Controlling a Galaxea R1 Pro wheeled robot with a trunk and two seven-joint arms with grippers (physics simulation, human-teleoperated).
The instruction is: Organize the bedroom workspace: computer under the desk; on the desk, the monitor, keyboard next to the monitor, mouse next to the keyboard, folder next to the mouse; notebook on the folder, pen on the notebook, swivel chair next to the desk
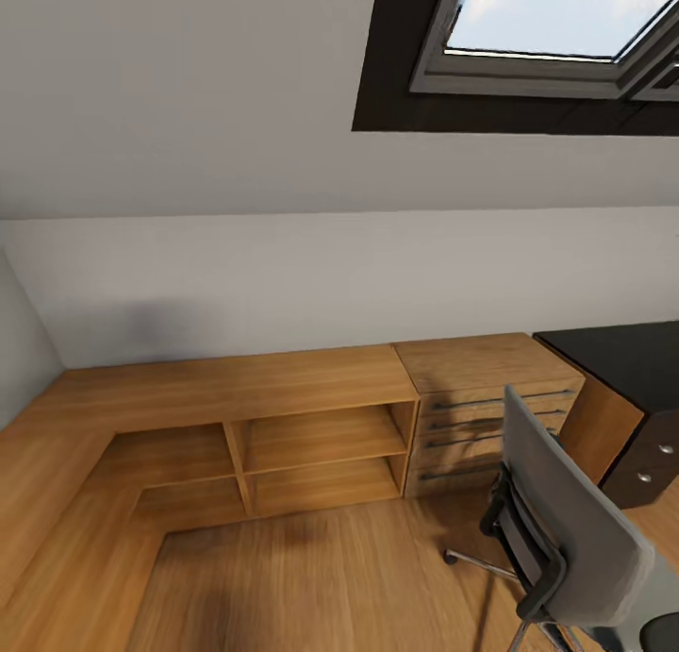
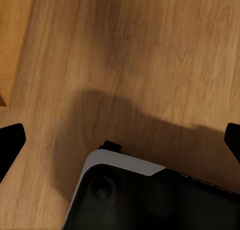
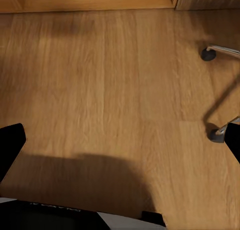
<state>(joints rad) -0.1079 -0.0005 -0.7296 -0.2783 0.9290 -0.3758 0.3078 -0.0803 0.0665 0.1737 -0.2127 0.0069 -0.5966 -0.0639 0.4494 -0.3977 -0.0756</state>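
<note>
grey swivel chair at lower right, near the black desk at right edge; its seat is hidden, folder possibly there. left hand and right hand released, over wooden floor. nothing visibly arranged yet.

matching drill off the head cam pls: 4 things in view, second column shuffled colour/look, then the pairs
Things:
1. swivel chair
2. desk
3. drawer cabinet
4. skylight

Looks:
A. light wood with long bar handles
B. black top, dark pedestal with round silver knobs
C. grey backrest, black armrest, chrome legs on casters
D. dark frame with bright sky behind

Pairs: 1-C, 2-B, 3-A, 4-D
</note>
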